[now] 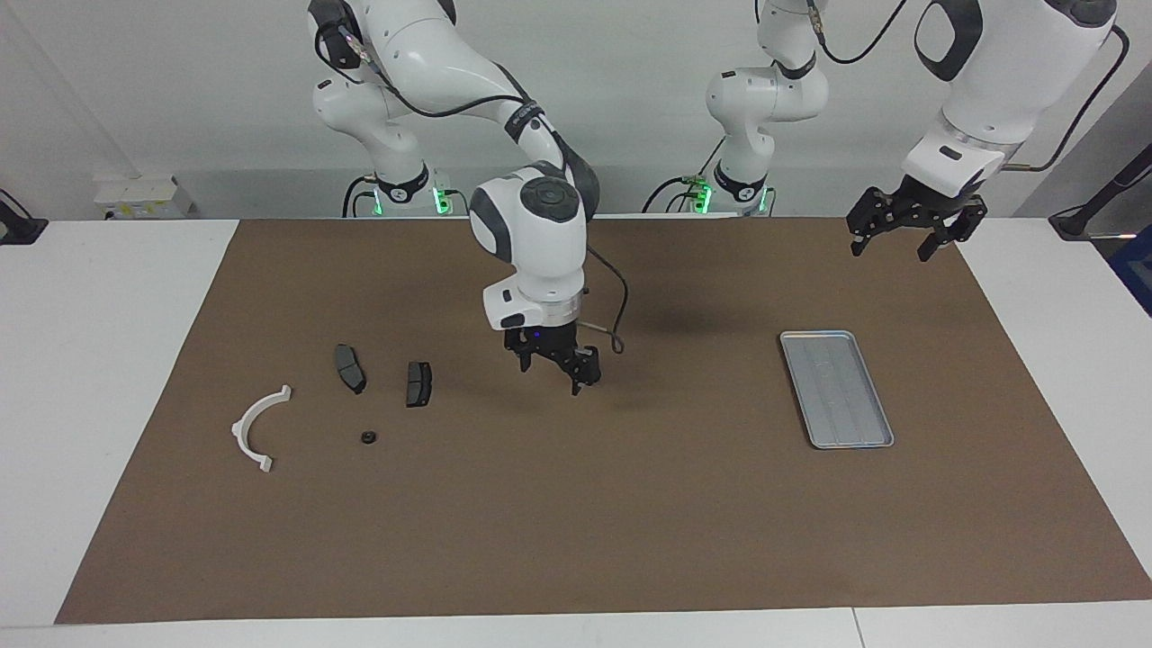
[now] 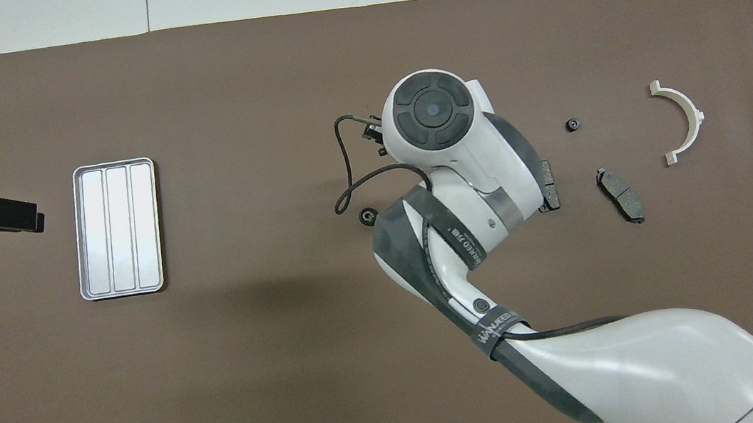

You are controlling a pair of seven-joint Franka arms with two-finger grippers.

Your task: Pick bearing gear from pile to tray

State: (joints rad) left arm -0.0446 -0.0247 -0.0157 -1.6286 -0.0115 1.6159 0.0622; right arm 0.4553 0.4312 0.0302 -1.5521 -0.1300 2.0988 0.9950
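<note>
A small black round bearing gear (image 2: pixel 368 217) lies loose on the brown mat, about midway between the pile and the tray (image 1: pixel 837 387) (image 2: pixel 118 229). My right gripper (image 1: pixel 551 369) hangs open and empty well above the mat, beside that gear on the pile's side, and its fingers hide the gear in the facing view. A second black round piece (image 1: pixel 367 437) (image 2: pixel 572 123) lies in the pile. My left gripper (image 1: pixel 904 236) (image 2: pixel 25 215) waits open, raised over the middle of the mat's side at the left arm's end.
The pile, toward the right arm's end, holds a white half-ring bracket (image 1: pixel 256 427) (image 2: pixel 685 120) and two dark brake pads (image 1: pixel 349 367) (image 1: pixel 418 383). In the overhead view the right arm covers part of one pad (image 2: pixel 547 187). The tray holds nothing.
</note>
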